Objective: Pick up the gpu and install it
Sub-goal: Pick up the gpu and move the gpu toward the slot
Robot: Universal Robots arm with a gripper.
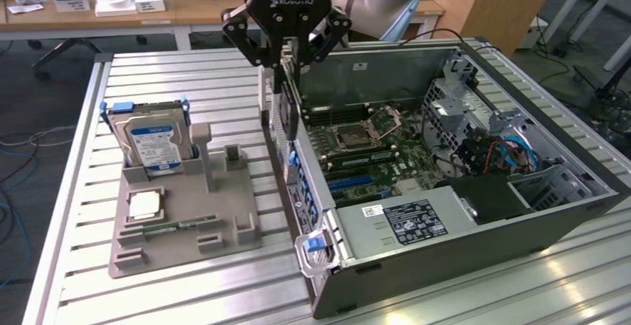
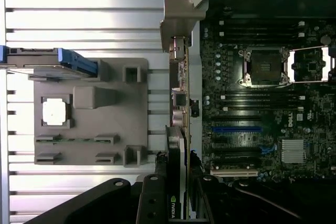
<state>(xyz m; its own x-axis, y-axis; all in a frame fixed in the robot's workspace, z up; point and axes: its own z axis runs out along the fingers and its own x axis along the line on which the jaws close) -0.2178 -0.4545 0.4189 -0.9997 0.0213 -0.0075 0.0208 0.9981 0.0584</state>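
Over the side wall of the computer case [image 1: 434, 244], the hand [image 1: 287, 57] clamps the gpu [image 1: 288, 107] upright, clear of the motherboard [image 1: 385, 155].

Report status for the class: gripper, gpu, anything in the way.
Gripper shut on the gpu. Card upright at the computer case edge, not slotted. Case wall close alongside.
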